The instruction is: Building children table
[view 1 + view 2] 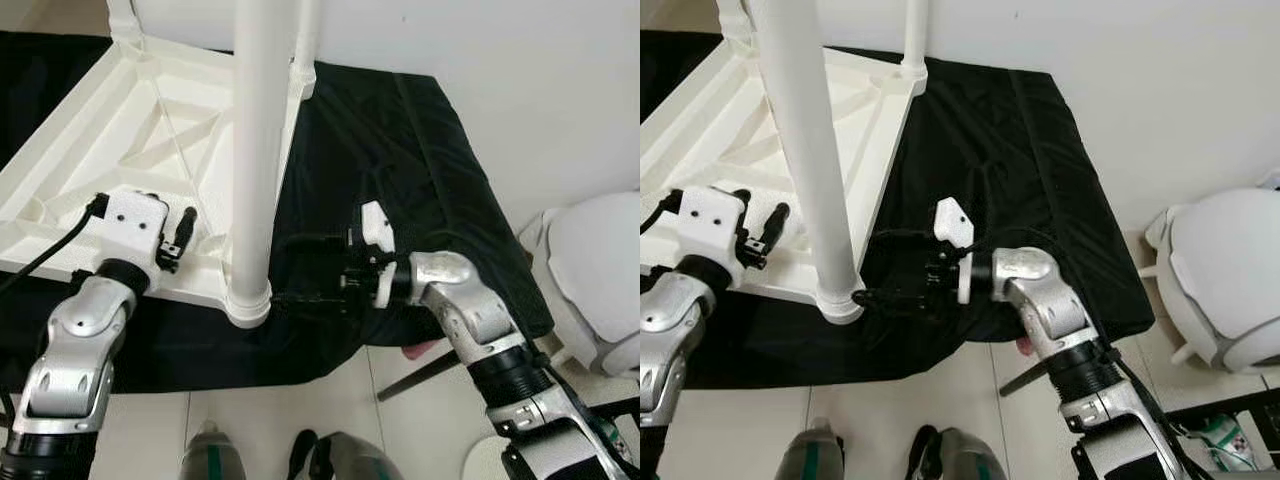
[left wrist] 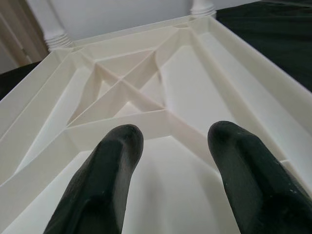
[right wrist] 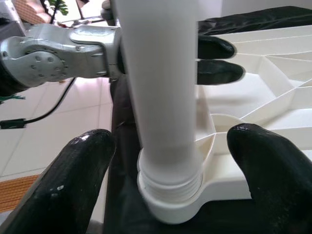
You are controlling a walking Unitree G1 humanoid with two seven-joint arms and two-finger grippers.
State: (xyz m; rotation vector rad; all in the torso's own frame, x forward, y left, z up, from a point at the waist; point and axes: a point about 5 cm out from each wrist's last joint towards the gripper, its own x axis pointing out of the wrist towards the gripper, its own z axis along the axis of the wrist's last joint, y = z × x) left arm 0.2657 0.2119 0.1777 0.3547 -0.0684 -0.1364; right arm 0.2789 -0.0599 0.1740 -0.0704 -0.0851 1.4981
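Note:
A white plastic table top lies upside down on a black cloth, its ribbed underside facing up. White legs stand in its corners. The nearest leg rises from the front corner socket. My right gripper is open low beside that socket, one finger on each side of the leg base, with gaps to both fingers. My left gripper hovers open over the underside near the front edge, holding nothing. Its fingers show behind the leg in the right wrist view.
Two more legs stand at the far corners. A white wall runs behind the cloth. A rounded white object sits on the tiled floor at the right, and a dark rod lies by the cloth's edge. My feet are below.

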